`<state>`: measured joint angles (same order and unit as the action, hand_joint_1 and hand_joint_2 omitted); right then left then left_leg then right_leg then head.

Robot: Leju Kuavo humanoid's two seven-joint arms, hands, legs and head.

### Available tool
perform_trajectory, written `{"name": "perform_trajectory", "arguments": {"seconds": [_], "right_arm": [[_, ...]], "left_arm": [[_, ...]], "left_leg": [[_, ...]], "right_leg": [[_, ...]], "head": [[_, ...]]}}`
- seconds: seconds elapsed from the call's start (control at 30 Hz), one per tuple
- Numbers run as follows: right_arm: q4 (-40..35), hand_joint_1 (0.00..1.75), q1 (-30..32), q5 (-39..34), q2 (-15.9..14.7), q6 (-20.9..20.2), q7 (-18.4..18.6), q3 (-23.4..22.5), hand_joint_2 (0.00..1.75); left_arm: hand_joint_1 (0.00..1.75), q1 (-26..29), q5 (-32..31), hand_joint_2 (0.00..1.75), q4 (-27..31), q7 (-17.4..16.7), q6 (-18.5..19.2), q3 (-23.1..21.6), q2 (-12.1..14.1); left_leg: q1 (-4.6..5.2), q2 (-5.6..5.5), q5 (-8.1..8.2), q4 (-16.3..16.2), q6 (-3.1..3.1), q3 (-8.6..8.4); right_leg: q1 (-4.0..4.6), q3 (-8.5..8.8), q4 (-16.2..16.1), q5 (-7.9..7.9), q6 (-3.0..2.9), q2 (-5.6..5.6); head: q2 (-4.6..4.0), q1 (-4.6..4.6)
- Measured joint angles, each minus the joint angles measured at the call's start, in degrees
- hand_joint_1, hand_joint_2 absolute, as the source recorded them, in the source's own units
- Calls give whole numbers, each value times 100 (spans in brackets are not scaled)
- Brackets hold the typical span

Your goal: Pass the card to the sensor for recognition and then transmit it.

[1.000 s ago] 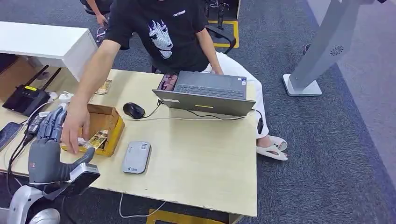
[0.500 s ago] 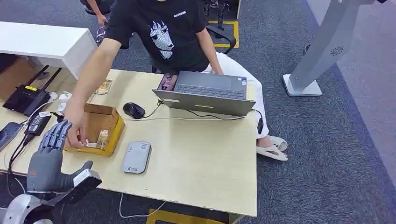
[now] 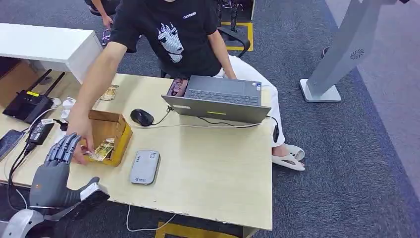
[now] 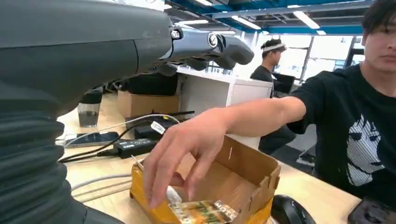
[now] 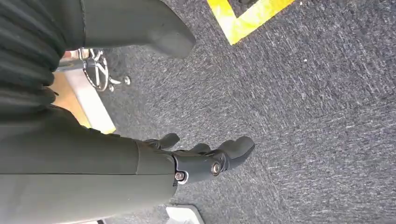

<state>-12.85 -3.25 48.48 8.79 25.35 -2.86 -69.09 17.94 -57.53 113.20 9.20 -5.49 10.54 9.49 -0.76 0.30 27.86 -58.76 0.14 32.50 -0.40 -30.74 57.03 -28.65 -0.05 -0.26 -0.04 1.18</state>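
Head view: my left hand (image 3: 55, 166) hangs slack, holding nothing, beside box (image 3: 107, 135); card (image 3: 102, 149) sits on box's front edge under person's hand (image 3: 79, 130). I'd wait, then pinch card flat. Right hand (image 5: 205, 161) idle, fingers apart.

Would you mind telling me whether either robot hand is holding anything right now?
Neither: the left hand hangs open beside the box, and the right hand is open and empty.

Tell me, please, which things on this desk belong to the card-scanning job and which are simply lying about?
Job: card in the cardboard box; grey sensor; left hand.
Lying about: laptop; mouse; router; phone.
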Motion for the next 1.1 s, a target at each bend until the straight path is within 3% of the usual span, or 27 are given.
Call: {"name": "perform_trajectory", "arguments": {"seconds": [0.2,0.37,0.73,1.1], "right_arm": [[0,0,0,48,-2,-17,39,0,175],[0,0,-3,118,-2,-31,63,0,175],[0,0,-2,181,-2,-35,63,0,175],[0,0,-2,210,-2,-33,63,0,175]], "left_arm": [[0,-15,-131,175,-41,-282,203,15,41],[0,-186,-537,175,-467,-483,160,251,92],[0,-459,-647,175,-1145,-548,120,527,118],[0,-519,-691,175,-1388,-546,111,566,118]], "left_leg": [[0,0,0,0,0,0],[-2,0,0,0,0,-1],[0,0,0,0,0,0],[0,0,0,0,0,0]], "right_leg": [[0,0,0,0,0,0],[0,0,0,0,0,0],[0,-1,0,0,0,1],[0,0,0,0,0,1]], "head": [[0,-2],[0,0],[0,-2],[0,-2]]}}
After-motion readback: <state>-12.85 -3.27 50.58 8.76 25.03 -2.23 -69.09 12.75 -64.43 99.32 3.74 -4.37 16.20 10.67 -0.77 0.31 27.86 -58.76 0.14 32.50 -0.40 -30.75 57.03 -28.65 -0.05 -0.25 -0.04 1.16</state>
